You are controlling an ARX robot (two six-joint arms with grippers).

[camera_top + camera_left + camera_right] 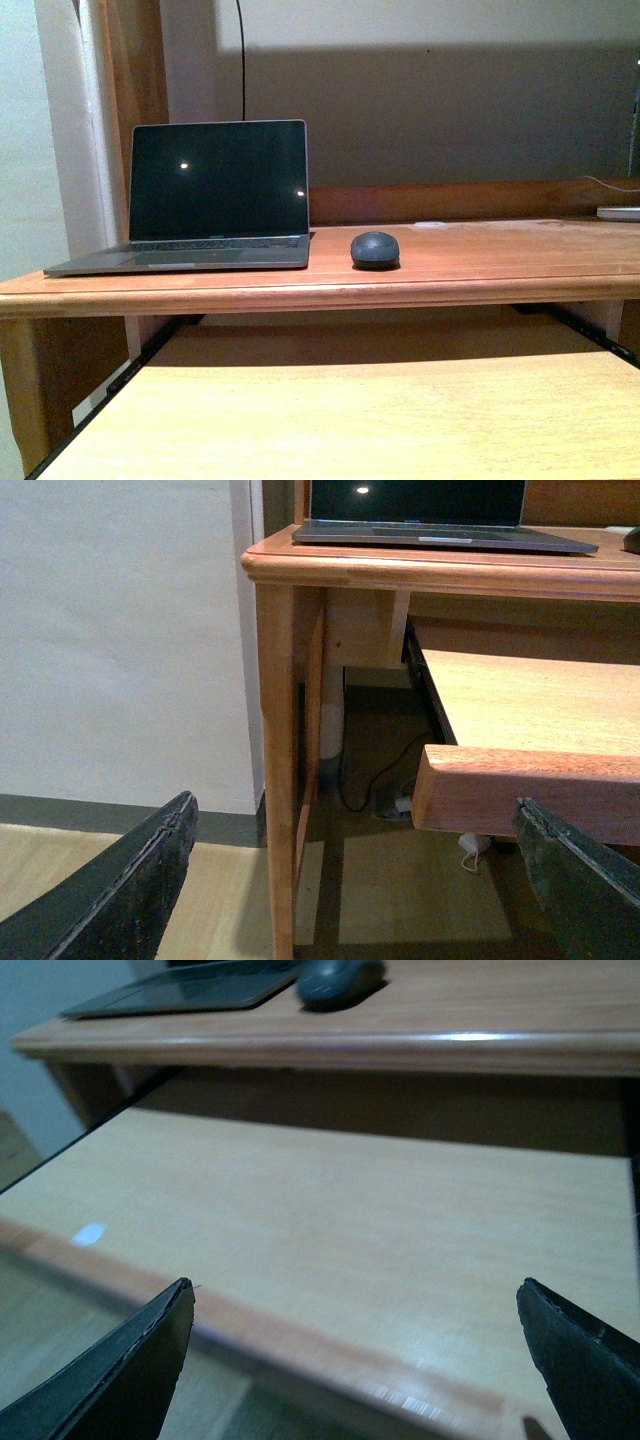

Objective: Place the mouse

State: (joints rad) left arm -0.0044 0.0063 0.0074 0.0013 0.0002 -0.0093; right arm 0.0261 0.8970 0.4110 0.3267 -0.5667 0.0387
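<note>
Nearest lay the pale wooden pull-out shelf (350, 420), beneath the reddish-brown wooden desk (480, 262). At the left, the left gripper (355, 805) hung low beside the desk leg (278, 780), its black fingers spread wide and empty. On the desk top stood the open grey laptop with a dark screen (218, 195), and just right of it, not touching, rested the small dark grey domed mouse (375, 249). The right gripper (355, 1285) hovered over the shelf's front edge, fingers likewise wide, holding nothing. I judged the mouse either already set down or not yet picked up; if the latter, the right arm needed to rise over the desk edge and close on the dome's sides.
</note>
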